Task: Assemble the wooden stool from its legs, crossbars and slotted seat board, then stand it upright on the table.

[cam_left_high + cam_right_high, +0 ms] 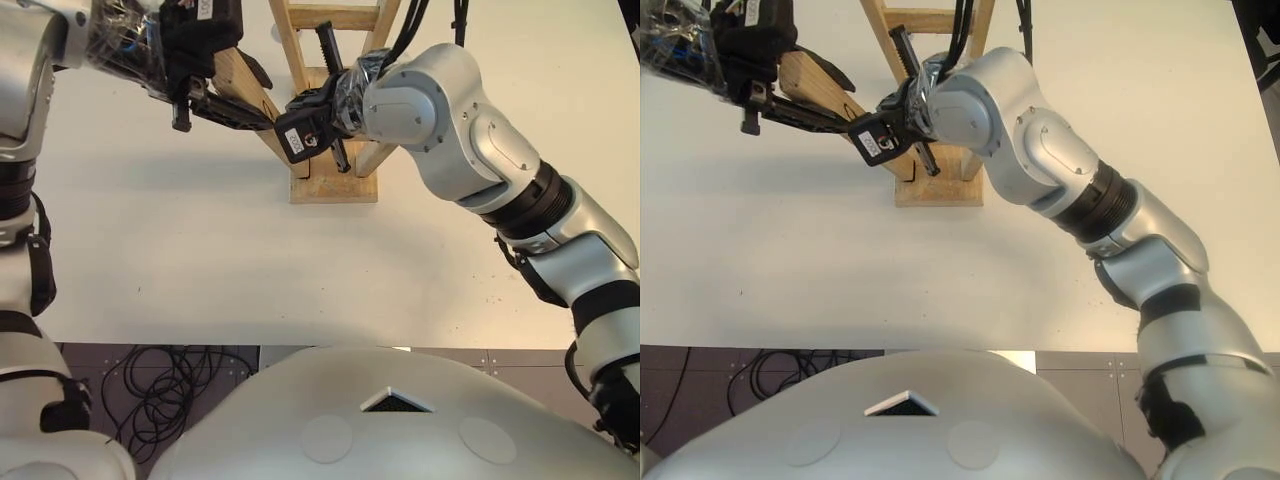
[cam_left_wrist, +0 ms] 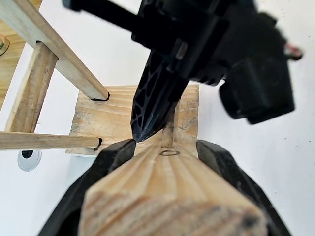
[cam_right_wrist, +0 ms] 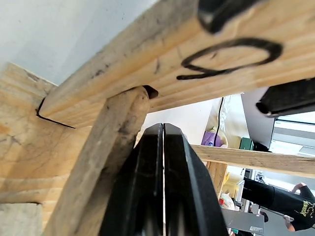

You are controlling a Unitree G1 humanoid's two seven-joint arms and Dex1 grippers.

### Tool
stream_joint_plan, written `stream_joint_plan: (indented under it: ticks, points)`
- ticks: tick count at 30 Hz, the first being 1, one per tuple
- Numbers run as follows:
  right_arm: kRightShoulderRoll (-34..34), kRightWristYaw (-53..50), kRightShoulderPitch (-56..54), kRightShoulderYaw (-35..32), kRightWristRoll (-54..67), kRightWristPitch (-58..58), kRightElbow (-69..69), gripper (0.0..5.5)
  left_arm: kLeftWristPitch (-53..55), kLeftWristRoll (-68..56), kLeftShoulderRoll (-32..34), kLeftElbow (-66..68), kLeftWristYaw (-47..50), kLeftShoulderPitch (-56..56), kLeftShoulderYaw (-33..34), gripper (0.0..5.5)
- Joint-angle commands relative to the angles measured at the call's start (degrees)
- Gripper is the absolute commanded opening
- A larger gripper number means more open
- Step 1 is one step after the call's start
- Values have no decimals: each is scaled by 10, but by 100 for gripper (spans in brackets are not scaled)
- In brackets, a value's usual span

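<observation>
left gripper (image 2: pixel 166 150) clamped on leg (image 2: pixel 170 196) | right gripper (image 3: pixel 163 135) pinched together, empty, beside crossbar (image 3: pixel 115 142) | seat (image 1: pixel 335 188) on table (image 1: pixel 180 250)

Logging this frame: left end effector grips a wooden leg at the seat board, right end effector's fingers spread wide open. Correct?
No. The right end effector has its fingers pressed shut together, as the right wrist view shows. The left end effector does grip a wooden leg at the seat board.
</observation>
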Motion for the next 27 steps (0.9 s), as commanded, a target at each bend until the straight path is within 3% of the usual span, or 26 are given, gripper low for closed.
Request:
stream_joint_plan:
  ticks: [1, 4, 8, 10, 14, 17, 21, 24, 27]
  points:
    - [10, 35, 71, 51, 3, 5, 54, 3, 52, 0, -59, -11, 44, 12, -42, 201]
    - [8, 40, 78, 46, 1, 3, 60, 3, 64, 5, -87, -30, 65, -2, -53, 201]
    - [19, 16, 73, 4, 10, 11, 66, 3, -9, 33, -67, -24, 53, 18, -57, 201]
    - [43, 16, 56, -66, 58, 52, 32, 3, -29, 23, -55, -25, 50, 32, -26, 201]
    - [85, 25, 34, -244, 186, 194, -42, 0, -41, -7, -39, -50, 63, 53, 43, 282]
    - [78, 1, 20, -311, 225, 246, -61, 0, -15, -35, -41, -77, 97, 63, 98, 301]
    - [90, -51, -10, -405, 281, 307, -80, 0, 42, -105, -60, -97, 158, 72, 220, 301]
    - [136, -117, -62, -545, 369, 390, -119, 0, 89, -159, -106, -118, 248, 104, 347, 301]
    - [139, -202, -160, -717, 447, 466, -137, 0, 144, -211, -206, -162, 376, 164, 485, 301]
